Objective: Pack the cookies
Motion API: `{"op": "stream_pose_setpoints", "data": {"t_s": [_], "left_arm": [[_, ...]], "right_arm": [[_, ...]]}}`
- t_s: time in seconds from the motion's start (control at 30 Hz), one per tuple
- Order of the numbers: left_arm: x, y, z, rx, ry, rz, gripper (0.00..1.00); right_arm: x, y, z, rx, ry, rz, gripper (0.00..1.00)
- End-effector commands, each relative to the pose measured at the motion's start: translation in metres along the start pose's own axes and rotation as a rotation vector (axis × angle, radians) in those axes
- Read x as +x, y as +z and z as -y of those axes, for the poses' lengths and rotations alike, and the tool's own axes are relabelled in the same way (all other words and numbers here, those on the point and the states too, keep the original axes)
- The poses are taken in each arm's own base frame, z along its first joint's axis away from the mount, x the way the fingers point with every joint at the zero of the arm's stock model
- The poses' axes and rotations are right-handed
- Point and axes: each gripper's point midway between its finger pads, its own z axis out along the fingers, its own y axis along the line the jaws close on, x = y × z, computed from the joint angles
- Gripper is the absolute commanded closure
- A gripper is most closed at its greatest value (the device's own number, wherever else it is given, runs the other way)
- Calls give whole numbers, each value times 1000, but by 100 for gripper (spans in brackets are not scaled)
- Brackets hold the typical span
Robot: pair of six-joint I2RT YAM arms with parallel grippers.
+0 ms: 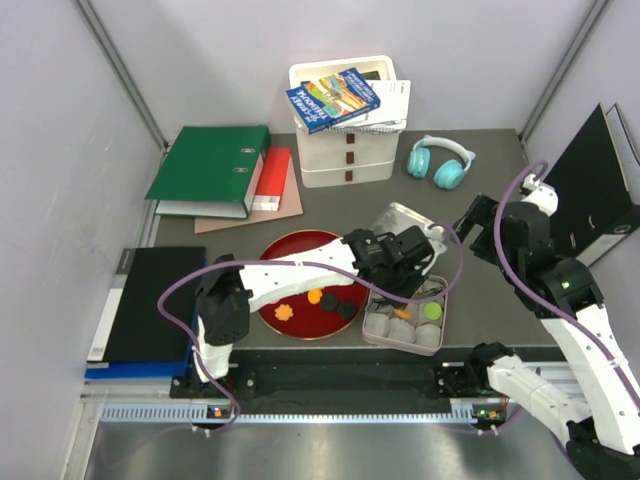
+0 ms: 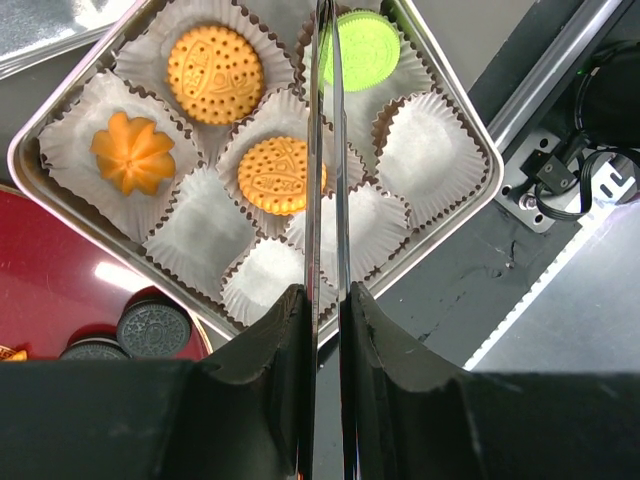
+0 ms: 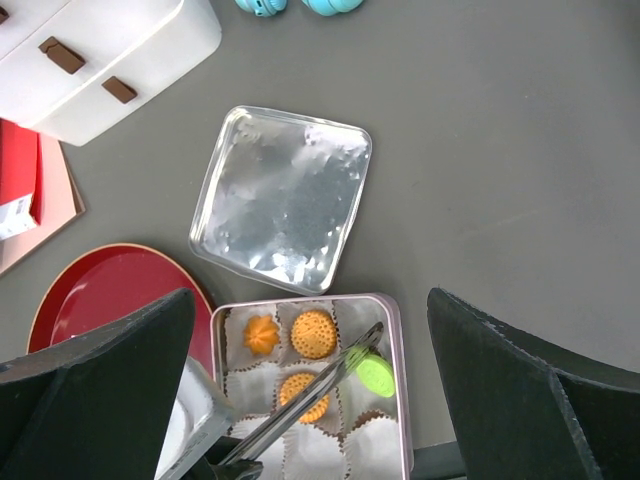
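- Four cookies [image 2: 215,73] sit in the white paper cups [image 2: 430,150] of a square tin [image 3: 404,400] at the near edge of the grey bench [image 3: 500,150]. Two are round and orange, one is an orange flower-shaped cookie [image 2: 133,152], and a green cookie [image 2: 365,48] lies in the middle cup of the right side.
- The left hand [image 2: 325,310] is clamped on a pair of slim metal tongs [image 2: 325,200]. The tongs reach across the tin to the edge of the green cookie, but whether the tips pinch it cannot be told.
- The right hand [image 3: 310,298] hangs high over the bench, its fingers [image 3: 540,400] spread wide with nothing between them.
- More cookies lie on the red plate [image 1: 300,255] just left of the tin: an orange flower shape, a round orange one and two dark cookies [image 2: 150,325] near the plate's right rim.
- The tin's shiny lid [image 3: 280,195] lies flat on the bench just behind the tin.
- At the back of the bench stand white drawers [image 1: 345,150] topped with booklets. Teal headphones [image 1: 438,160] lie to their right and a green binder [image 1: 210,165] to their left.
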Motion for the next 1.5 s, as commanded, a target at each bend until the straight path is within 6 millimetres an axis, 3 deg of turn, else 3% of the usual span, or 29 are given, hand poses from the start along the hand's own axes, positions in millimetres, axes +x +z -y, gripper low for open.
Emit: {"op": "stream_pose_setpoints", "data": {"t_s": [0.0, 0.43, 0.6, 0.73, 0.93, 1.03, 1.13, 1.17, 1.23, 1.27, 1.33, 1.37, 1.43, 1.47], "left_arm": [[-20, -7, 10, 44, 34, 66, 78], [10, -27, 1, 17, 35, 4, 79], [9, -39, -4, -9, 29, 29, 79], [-6, -54, -15, -85, 22, 107, 79], [-52, -102, -26, -137, -37, 313, 75], [-62, -121, -46, -213, -91, 386, 74], [-53, -129, -88, -298, -226, 397, 75], [-41, -125, -117, -342, -301, 372, 76], [-29, -138, -146, -382, -430, 402, 76], [-13, -136, -177, -441, -519, 389, 76], [-2, -154, -209, -521, -609, 436, 76], [13, -159, -237, -584, -681, 434, 76], [27, -173, -263, -650, -754, 457, 76], [42, -179, -286, -697, -823, 451, 76]], "right_arm": [[-8, -2, -3, -13, 6, 28, 1], [-5, 2, -4, -14, 7, 20, 1], [-5, 4, -6, -20, 7, 16, 1], [-5, 5, -7, -18, 6, 14, 1], [-8, 4, -8, -20, 8, 21, 1], [-9, 4, -8, -19, 11, 25, 1], [-9, 5, -9, -22, 9, 24, 1], [-9, 5, -10, -25, 11, 26, 1], [-8, 7, -11, -27, 10, 21, 1], [-9, 9, -14, -34, 13, 22, 1], [-6, 12, -16, -40, 10, 10, 1], [-4, 14, -17, -43, 7, 4, 1], [-1, 18, -22, -53, 0, -12, 1], [0, 18, -24, -56, -4, -16, 1]]}}
